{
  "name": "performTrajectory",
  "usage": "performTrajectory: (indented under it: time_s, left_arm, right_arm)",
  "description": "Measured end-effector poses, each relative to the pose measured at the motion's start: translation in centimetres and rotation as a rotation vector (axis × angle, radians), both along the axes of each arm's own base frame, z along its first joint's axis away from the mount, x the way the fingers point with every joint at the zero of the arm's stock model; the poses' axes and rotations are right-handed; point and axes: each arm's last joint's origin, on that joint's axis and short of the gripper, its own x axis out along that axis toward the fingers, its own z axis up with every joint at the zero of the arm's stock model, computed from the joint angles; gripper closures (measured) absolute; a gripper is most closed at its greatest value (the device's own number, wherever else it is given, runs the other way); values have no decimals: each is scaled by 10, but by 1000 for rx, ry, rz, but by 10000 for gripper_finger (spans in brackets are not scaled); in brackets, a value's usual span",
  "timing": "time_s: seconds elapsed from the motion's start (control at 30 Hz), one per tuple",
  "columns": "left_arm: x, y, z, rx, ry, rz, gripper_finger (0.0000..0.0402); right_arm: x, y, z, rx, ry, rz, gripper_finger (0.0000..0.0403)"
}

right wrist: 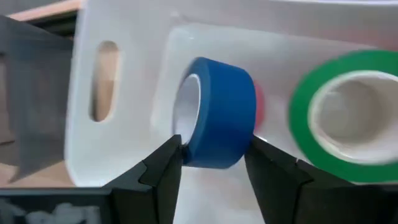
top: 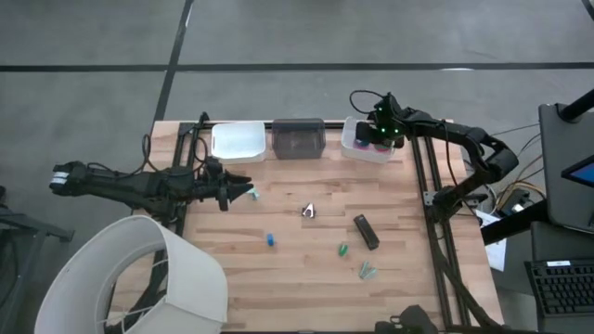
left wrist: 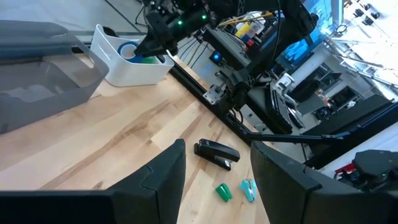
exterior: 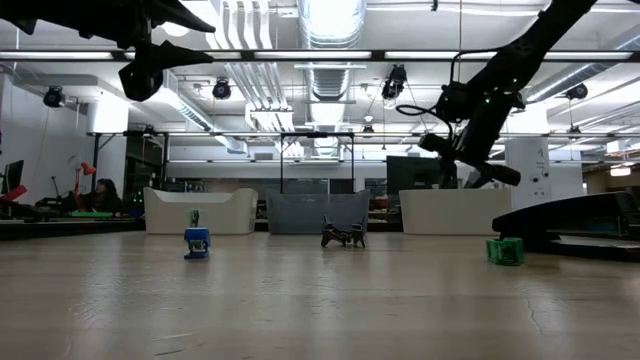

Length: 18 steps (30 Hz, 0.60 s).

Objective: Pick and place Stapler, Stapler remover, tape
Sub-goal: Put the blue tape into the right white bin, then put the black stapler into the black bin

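My right gripper hangs over the white bin at the table's far right and is shut on the blue tape roll. A green roll lies in that bin, and a bit of red roll shows behind the blue one. My left gripper is open and hovers above the table's left part, touching nothing. The black stapler lies flat right of centre. A silvery claw-shaped remover and a teal one also lie on the wood. My right gripper pinches the blue tape roll between its two fingers, one finger at the face with the open centre, the other on the opposite face. The fingers point down into the bin. Whether the roll's underside touches the bin floor cannot be told.
A white bin and a grey bin stand beside the right one along the far edge. A small blue piece and a small green piece sit on the wood. A white lamp shade covers the near left corner.
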Motion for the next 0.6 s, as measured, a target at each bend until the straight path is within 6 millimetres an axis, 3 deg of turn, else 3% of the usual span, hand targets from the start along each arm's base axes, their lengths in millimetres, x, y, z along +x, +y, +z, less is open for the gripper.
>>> performTrajectory:
  time_s: [0.2, 0.6]
  left_arm:
    - [0, 0, 0, 0, -2, 0, 218]
    - [0, 0, 0, 4, -4, 0, 218]
  right_arm:
    - [-3, 3, 7, -35, 13, 57, 205]
    - [-16, 19, 52, -201, -67, 55, 179]
